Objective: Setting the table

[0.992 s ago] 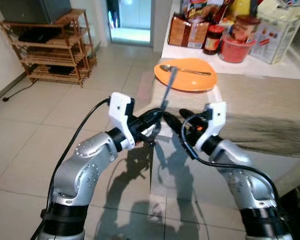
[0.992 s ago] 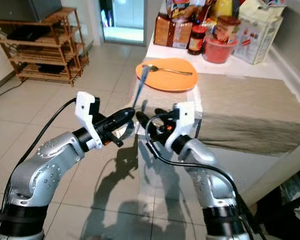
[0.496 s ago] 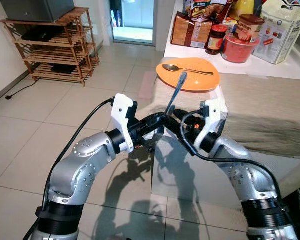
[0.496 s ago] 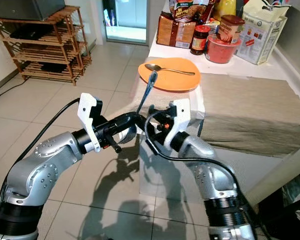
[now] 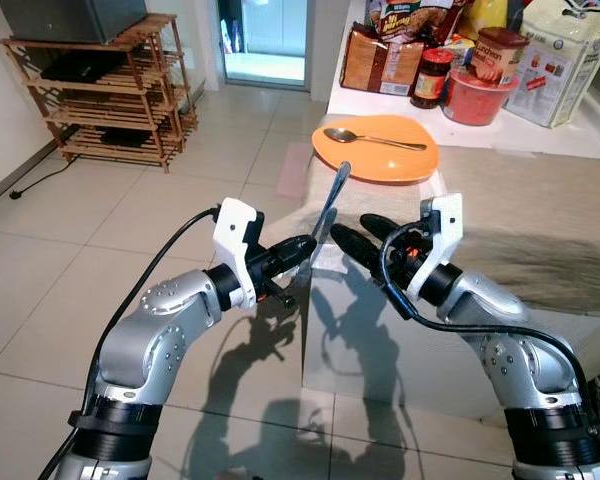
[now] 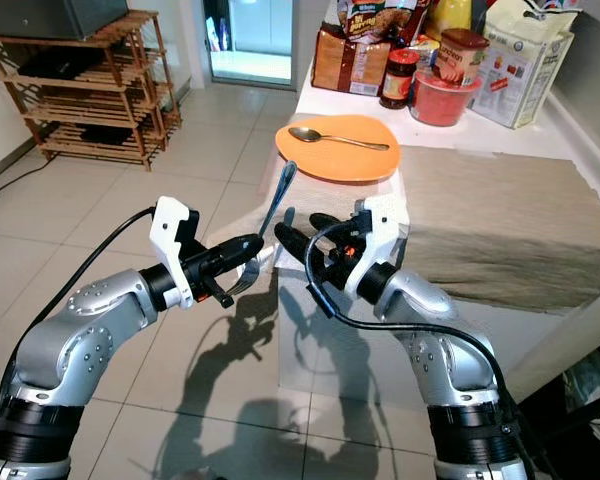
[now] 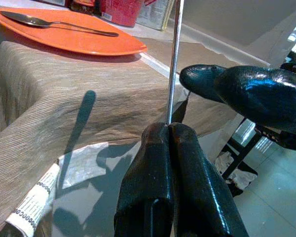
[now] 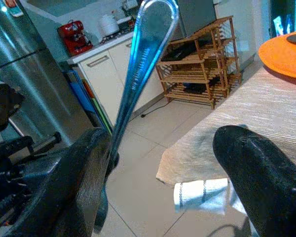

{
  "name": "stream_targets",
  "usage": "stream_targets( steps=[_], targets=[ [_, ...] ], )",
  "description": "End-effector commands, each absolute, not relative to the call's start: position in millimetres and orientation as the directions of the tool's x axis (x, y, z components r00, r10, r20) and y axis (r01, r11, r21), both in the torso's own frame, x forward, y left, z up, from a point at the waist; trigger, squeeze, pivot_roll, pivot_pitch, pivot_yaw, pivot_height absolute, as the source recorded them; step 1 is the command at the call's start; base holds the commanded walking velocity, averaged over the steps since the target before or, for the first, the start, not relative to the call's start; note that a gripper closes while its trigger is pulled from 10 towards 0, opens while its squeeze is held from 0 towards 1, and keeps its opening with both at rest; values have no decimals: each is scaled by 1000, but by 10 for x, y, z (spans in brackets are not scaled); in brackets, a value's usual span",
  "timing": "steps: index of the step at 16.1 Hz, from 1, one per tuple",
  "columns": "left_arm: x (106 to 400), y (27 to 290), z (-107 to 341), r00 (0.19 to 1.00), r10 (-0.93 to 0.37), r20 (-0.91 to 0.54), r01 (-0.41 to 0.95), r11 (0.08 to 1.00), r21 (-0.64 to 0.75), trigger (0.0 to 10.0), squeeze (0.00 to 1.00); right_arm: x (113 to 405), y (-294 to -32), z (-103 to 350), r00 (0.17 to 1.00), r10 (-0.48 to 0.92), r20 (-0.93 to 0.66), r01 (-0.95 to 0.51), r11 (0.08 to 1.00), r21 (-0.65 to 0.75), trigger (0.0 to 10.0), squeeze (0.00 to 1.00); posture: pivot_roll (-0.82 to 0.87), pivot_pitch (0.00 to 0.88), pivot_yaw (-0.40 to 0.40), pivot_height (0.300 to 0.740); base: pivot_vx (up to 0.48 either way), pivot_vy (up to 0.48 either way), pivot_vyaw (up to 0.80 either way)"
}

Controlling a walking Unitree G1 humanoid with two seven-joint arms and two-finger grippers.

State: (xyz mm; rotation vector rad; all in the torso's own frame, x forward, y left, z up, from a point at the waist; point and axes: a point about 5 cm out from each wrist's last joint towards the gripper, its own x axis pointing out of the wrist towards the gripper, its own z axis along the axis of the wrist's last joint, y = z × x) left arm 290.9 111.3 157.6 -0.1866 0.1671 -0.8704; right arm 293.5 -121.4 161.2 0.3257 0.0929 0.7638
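My left gripper [image 5: 300, 250] is shut on a silver utensil [image 5: 330, 200], low on its shaft, and the handle points up; in the left wrist view the two fingers [image 7: 160, 163] press together around the thin shaft [image 7: 174, 59]. My right gripper [image 5: 352, 233] faces it, open and a short way right of the utensil. In the right wrist view the handle [image 8: 143, 54] stands beside one finger [image 8: 84, 182]. Beyond both grippers an orange plate [image 5: 380, 160] lies on the cloth-covered table [image 5: 520, 200], with a spoon [image 5: 372, 139] on it.
Groceries crowd the table's far end: a bread bag [image 5: 380, 62], a dark jar [image 5: 430, 78], a red tub [image 5: 475, 100] and a white box [image 5: 565, 65]. A wooden shelf unit [image 5: 110, 100] stands at the far left on the tiled floor [image 5: 70, 260], beside a doorway [image 5: 265, 40].
The right gripper has drawn back to the right from the utensil's handle and now stands apart from it. The left gripper has kept the utensil and shifted slightly left and lower.
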Motion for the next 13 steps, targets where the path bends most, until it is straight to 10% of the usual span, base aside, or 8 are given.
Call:
stream_targets(
  steps=[1,13],
  targets=[
    [2915,1034,1653,610,-791,-46,769,605,-209,0,0,2914,-1170,1613,709,704,41,-672,658,338,10000,0,80,0,-5,740,0,0,0],
    [2825,894,1827,543,-840,8,825,531,-195,0,0,3155,-1058,1662,814,576,82,-562,743,363,10000,0,95,0,3,740,0,0,0]
  ],
)
